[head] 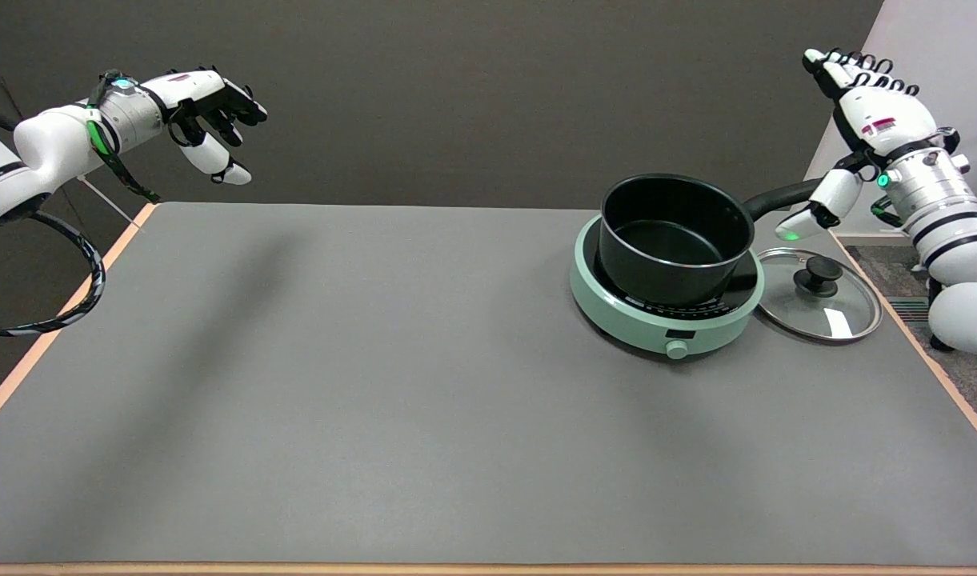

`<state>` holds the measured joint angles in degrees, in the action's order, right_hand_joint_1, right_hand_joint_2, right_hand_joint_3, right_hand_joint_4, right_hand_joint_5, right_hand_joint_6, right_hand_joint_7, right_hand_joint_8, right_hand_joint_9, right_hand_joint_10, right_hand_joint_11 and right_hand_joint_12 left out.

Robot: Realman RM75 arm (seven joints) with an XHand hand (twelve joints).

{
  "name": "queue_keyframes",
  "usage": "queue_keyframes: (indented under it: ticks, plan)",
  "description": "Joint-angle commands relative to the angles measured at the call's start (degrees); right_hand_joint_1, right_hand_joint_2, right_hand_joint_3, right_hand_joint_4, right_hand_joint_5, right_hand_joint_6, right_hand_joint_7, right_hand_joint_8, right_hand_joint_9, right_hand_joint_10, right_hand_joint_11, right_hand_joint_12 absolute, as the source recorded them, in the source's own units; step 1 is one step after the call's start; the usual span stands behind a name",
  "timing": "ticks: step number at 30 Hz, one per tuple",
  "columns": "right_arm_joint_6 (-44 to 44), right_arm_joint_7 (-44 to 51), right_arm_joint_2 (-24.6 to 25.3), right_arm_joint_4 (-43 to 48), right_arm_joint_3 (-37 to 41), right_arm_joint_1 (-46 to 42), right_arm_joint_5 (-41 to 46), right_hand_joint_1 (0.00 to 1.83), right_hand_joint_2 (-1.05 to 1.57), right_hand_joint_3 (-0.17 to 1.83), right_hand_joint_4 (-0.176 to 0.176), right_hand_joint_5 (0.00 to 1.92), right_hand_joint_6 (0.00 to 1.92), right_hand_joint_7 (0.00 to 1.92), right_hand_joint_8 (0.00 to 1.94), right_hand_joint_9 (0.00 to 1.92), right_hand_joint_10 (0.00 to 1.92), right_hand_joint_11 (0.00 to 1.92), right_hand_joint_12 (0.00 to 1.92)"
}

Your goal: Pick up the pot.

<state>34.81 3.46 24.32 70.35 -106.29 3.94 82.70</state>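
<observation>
Pot (674,240) sits on the green cooker (664,316), right of centre in the frame, not lifted. My right robot hand (860,132) hovers spread at its handle's end, upper right, gripping nothing. I've yet to grasp and lift.

Even, soft overhead light fills a sharp picture. Faint, diffuse shadows streak the grey table (376,416) toward 7 o'clock. A small white glare sits on the glass lid (836,320) at 3 o'clock.

Lab: bare gray table (376,400), dark backdrop (456,96).
</observation>
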Motion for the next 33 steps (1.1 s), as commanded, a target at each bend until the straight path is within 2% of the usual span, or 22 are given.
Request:
queue_keyframes:
  ticks: [1, 13, 19, 33]
  plan:
    - [-2.08, 0.08, -0.32, -0.84, 5.04, -4.93, -2.92, 1.20, -0.79, 0.95, 0.066, 0.07, 0.07, 0.07, 0.07, 0.07, 0.07, 0.07, 0.07]
    - [-4.02, -3.71, 0.03, -3.09, 3.06, -3.97, -7.80, 1.20, -0.82, 0.96, 0.080, 0.08, 0.08, 0.08, 0.08, 0.08, 0.08, 0.08, 0.08]
    - [-5.91, -7.39, 1.47, -6.56, 1.73, -1.50, -10.94, 1.20, -0.81, 0.89, 0.085, 0.10, 0.10, 0.10, 0.10, 0.10, 0.10, 0.10, 0.10]
    - [-8.46, -8.12, 2.70, -13.27, -10.91, 12.51, -11.23, 1.22, -0.63, 0.80, 0.071, 0.15, 0.15, 0.15, 0.15, 0.15, 0.15, 0.15, 0.15]
